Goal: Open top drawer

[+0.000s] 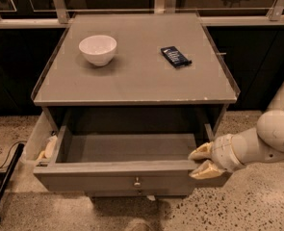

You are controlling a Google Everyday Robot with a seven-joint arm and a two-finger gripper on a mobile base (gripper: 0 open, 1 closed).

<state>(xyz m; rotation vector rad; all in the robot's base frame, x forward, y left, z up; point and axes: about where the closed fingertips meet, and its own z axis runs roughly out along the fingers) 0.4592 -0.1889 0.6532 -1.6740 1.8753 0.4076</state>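
Gripper (202, 161) is clamping the top drawer (108, 182) front at its right end, one finger each side. Top drawer is sitting pulled out. Bowl (97, 49) is resting on cabinet (141, 81).

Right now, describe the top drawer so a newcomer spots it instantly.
Find the grey cabinet with a white bowl on top. The top drawer sits directly under that top, pulled out, with the end effector clamped on its front rim at the right. Unlike the drawer below, its grey interior is exposed.
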